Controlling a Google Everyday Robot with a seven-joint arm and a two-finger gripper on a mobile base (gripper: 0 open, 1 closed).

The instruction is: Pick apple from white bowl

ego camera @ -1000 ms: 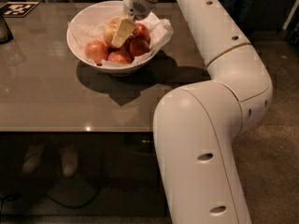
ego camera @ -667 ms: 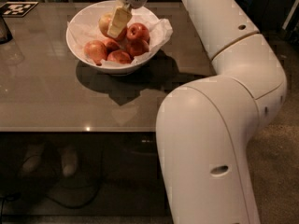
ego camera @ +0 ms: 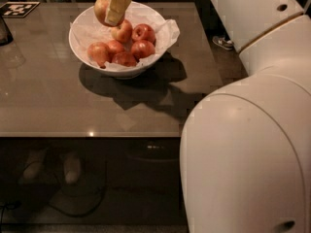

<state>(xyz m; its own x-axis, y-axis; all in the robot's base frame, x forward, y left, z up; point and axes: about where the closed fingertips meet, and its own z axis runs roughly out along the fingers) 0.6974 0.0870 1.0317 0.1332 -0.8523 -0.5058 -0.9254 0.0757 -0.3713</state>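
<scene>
The white bowl (ego camera: 80, 46), lined with crinkled white paper, stands on the brown table and holds several red apples (ego camera: 142, 33). My gripper (ego camera: 112, 8) is at the top of the view, above the bowl's far left part. It is shut on the pale yellow-golden apple (ego camera: 100, 8) and holds it lifted clear of the other apples. One cream finger (ego camera: 117, 4) covers the apple's right side.
The brown table (ego camera: 58, 106) runs to a front edge near mid-frame. A dark object (ego camera: 4, 30) stands at the far left and a black-and-white marker tag (ego camera: 18, 8) lies at the back left. My white arm fills the right side.
My gripper has risen from among the apples in the bowl, taking the pale apple up with it and a little to the left.
</scene>
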